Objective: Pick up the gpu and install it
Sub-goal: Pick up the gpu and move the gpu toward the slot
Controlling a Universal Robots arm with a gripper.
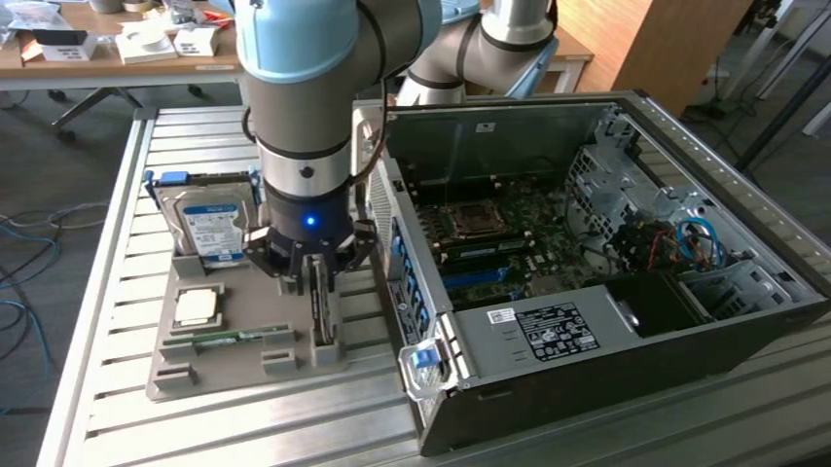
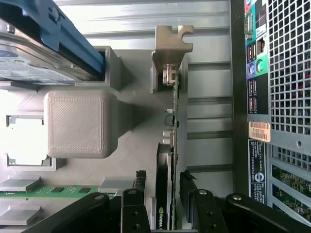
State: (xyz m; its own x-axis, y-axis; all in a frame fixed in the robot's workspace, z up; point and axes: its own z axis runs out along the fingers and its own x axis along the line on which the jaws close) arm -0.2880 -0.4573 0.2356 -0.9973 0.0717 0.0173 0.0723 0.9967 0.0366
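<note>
We saw the black fingers (image 2: 187, 184) standing open on either side of the gpu (image 2: 174, 121), a thin green board with a metal end bracket, upright on its edge in the ridged grey holder (image 2: 77, 124) on the slatted metal bench (image 1: 117, 243).

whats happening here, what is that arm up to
A robot arm's pincer is down over the gpu, which stands on edge in a grey holder beside the open computer case. The fingers sit either side of the card, open, so it is not gripped or lifted yet.
</note>
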